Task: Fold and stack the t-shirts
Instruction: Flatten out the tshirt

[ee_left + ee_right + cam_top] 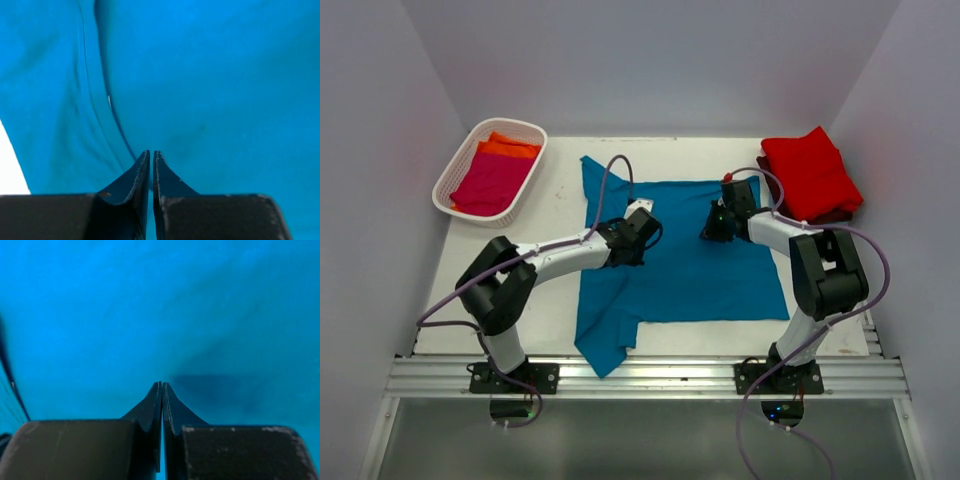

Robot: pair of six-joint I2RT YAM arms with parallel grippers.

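On the teal shirt [690,270], the left gripper [151,152] has its fingers [134,181] almost together and the right gripper [162,384] fully together; whether cloth is pinched, I cannot tell.

Basket [508,124] far left, red t-shirt stack [810,170] far right; open passage between, over teal t-shirt [690,262].

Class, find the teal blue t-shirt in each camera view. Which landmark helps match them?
Top external: teal blue t-shirt spread centrally, under left gripper and right gripper.
Left wrist: fills the picture, except bare table lower left.
Right wrist: fills the whole picture.
Landmark: each gripper, shut on the cloth.
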